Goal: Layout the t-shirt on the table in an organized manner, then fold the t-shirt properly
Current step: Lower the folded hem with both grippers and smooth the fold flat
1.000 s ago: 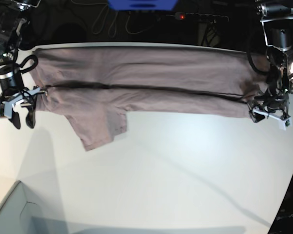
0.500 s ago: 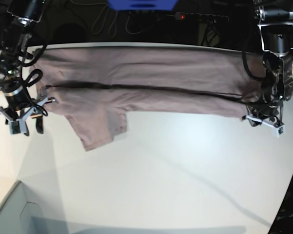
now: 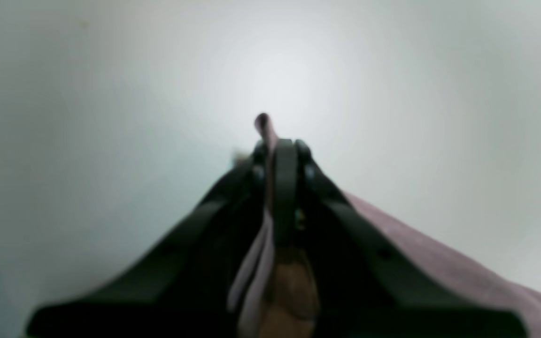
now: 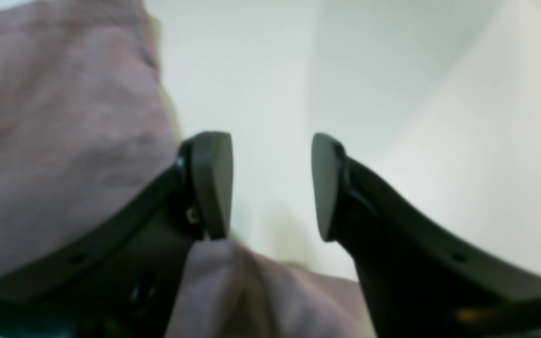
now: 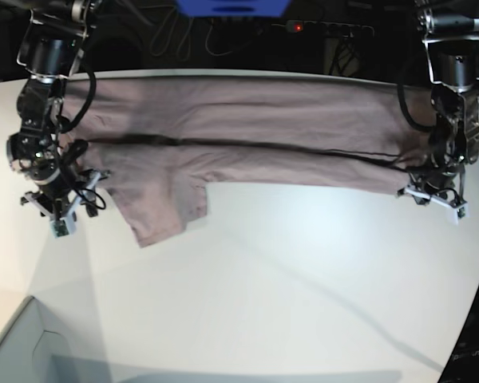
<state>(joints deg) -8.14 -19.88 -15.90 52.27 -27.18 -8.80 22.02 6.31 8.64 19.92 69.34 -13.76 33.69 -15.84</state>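
The dusty mauve, soft cotton short-sleeved t-shirt (image 5: pixel 247 140) lies spread as a long band across the upper half of the base view on the smooth white tabletop (image 5: pixel 287 279), already doubled lengthwise, with a dark fold seam running left to right through its middle and one sleeve flap hanging toward the lower left of the band.

Handling, judged: the cloth is light, limp and without stiffness; it will sag and drag wherever it is not supported, and a thin edge can slip from a shallow pinch. The sound places to take hold are the two ends of the band at the fold seam, lifted together so the fabric stays taut between them.

The left gripper (image 3: pixel 277 157), at the right end of the band in the base view, has its jaws pressed together with a thin strip of the mauve cloth pinched between them, a tip of fabric showing beyond the pads.

The right gripper (image 4: pixel 270 185), at the left end of the band, has its jaws spread with bare tabletop showing in the gap. Cloth lies beside and below the left-hand finger (image 4: pixel 212 183) in the wrist view; nothing is gripped.
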